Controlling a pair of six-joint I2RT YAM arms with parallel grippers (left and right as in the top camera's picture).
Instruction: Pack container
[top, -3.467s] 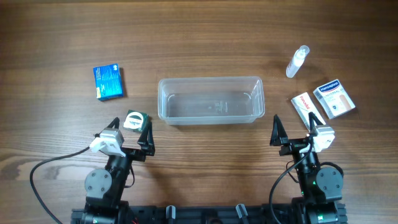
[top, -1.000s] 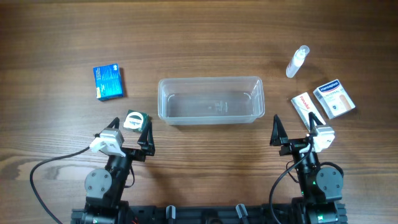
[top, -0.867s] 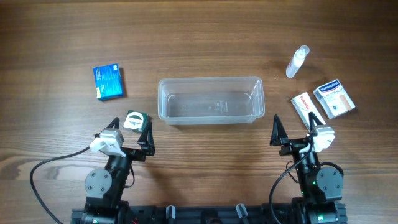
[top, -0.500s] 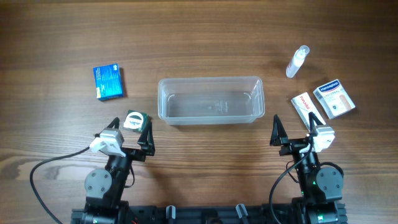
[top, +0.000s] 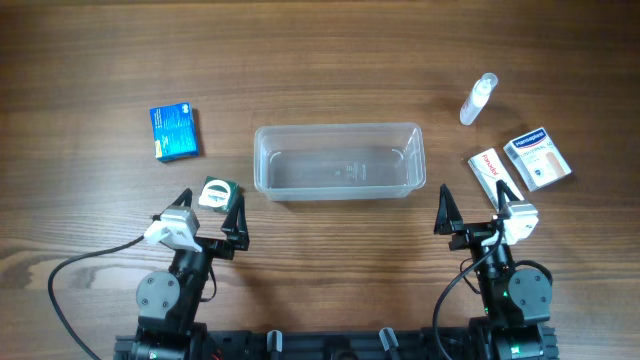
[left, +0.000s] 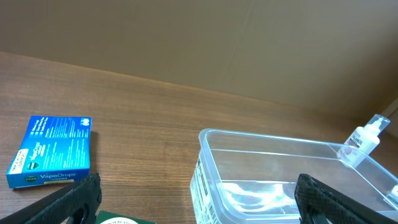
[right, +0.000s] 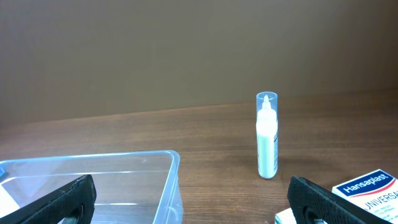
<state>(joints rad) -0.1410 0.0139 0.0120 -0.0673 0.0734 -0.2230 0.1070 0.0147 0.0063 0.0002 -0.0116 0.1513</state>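
The clear plastic container (top: 339, 161) stands empty at the table's middle; its left end (left: 261, 174) shows in the left wrist view and its right end (right: 124, 180) in the right wrist view. My left gripper (top: 208, 207) rests open near the front edge, with a small green-and-white box (top: 217, 192) on the table below and beyond its fingers, untouched. A blue box (top: 174, 132) lies to the far left. My right gripper (top: 470, 207) stands open and holds nothing. Beside it lie a red-and-white box (top: 493, 173) and a plaster box (top: 537, 158). A small white spray bottle (top: 478, 99) lies further back.
Bare wooden table surrounds the container. In the right wrist view the spray bottle (right: 267, 135) appears beyond the container's corner, and the plaster box (right: 370, 190) shows at the lower right. The blue box (left: 53, 151) lies left of the container in the left wrist view.
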